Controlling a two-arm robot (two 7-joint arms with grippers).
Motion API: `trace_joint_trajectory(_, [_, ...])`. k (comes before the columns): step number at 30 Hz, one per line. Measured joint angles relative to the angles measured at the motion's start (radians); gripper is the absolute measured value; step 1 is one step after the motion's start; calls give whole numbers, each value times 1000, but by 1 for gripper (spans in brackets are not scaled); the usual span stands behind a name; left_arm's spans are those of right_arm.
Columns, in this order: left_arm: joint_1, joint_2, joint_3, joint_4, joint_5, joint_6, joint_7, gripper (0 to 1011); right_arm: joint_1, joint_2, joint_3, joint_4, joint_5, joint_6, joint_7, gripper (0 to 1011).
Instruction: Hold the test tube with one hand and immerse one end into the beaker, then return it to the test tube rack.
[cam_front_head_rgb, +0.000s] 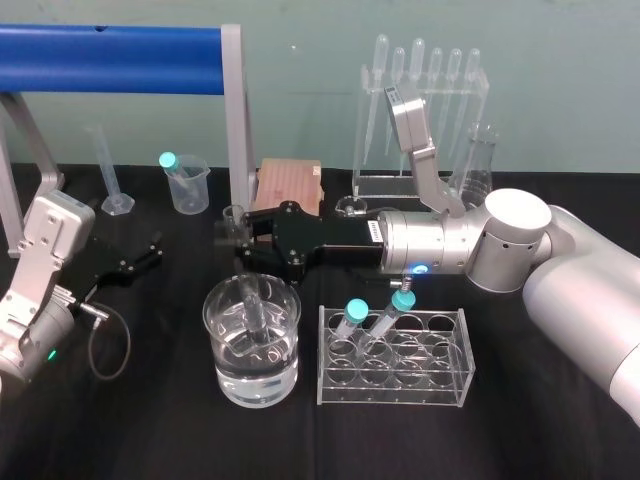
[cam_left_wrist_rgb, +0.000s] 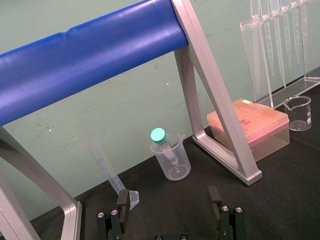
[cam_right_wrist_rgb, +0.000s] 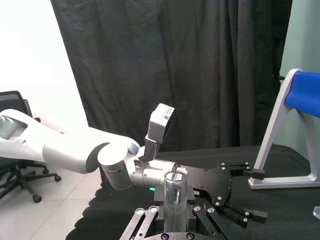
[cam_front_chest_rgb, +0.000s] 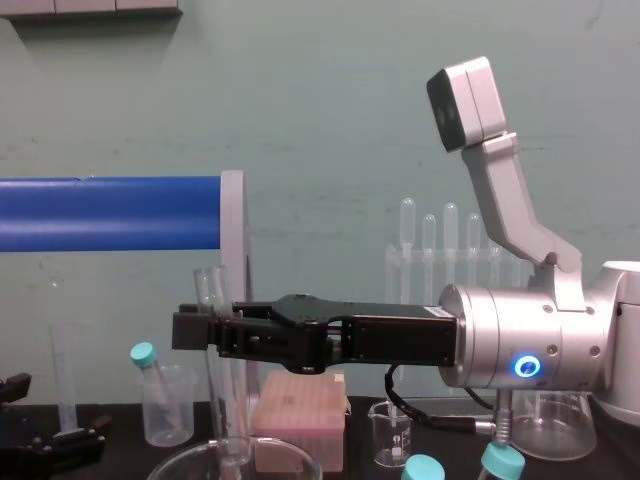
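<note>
— Gripping the test tube (cam_front_head_rgb: 254, 305) upright, our right gripper (cam_front_head_rgb: 240, 237) has its lower end down inside the beaker (cam_front_head_rgb: 222, 372).
— And we see our left gripper (cam_front_head_rgb: 140, 258) parked far left, fingers spread.

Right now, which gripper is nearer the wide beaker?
Right. The right gripper holds the test tube with its lower end inside the beaker; the left gripper sits open, off to its left, apart.

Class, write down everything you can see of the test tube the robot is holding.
The test tube is a long, slim tube of clear glass with an open, slightly flared rim and no cap. It stands nearly upright, a little tilted. The right gripper grips it near the top, and its lower end reaches down inside the wide glass beaker.
</note>
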Motion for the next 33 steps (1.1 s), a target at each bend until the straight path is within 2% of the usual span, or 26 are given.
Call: trace_joint_trajectory(33, [0, 0, 0, 0, 0, 0, 0, 1000, 0, 0, 0, 0, 0, 0, 0, 234])
